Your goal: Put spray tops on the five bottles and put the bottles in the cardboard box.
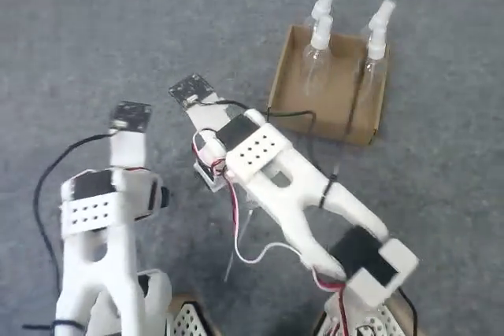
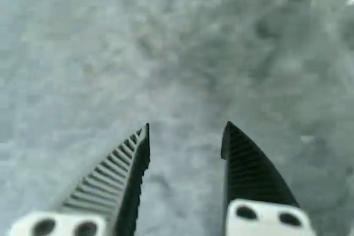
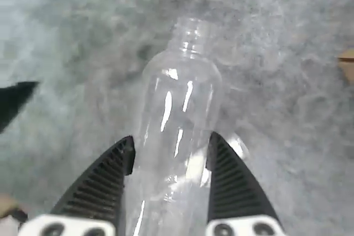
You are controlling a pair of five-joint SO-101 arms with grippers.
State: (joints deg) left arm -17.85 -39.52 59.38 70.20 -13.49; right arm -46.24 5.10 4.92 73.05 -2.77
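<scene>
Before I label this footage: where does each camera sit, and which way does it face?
High view: fixed overhead, looking down on carpet, cardboard box, left arm, right arm.
Left wrist view: on left wrist, facing carpet past the open left tool.
Right wrist view: on right wrist, facing the right tool shut on a topless bottle.
Shared: high and right wrist views catch the box.

Left arm [image 1: 98, 210] raised, wrist tipped forward, left gripper [image 2: 187, 127] jaws spread with nothing between them; right arm [image 1: 299, 194] stretched low on a diagonal, right gripper [image 3: 171, 137] clamped across clear capless bottle [image 3: 182, 81].
</scene>
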